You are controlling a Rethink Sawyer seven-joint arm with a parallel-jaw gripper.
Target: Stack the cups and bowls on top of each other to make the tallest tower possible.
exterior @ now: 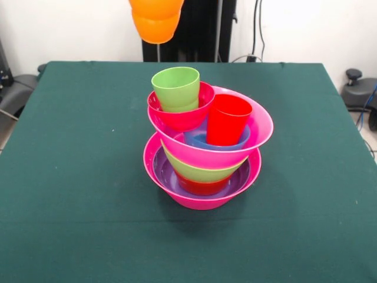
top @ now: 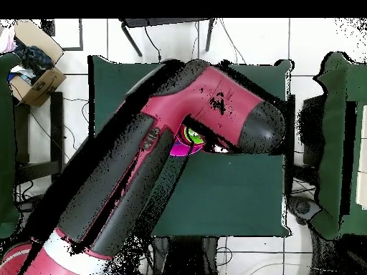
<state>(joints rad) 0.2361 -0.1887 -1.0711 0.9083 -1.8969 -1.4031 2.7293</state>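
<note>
We judge the glossy, light orange cup (exterior: 156,20) slippery, best held by its rim; the claw is closed on it.

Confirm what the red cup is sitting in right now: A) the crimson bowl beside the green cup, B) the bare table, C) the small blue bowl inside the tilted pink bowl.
C: the red cup stands in the small blue bowl, inside the tilted upper pink bowl.
</note>
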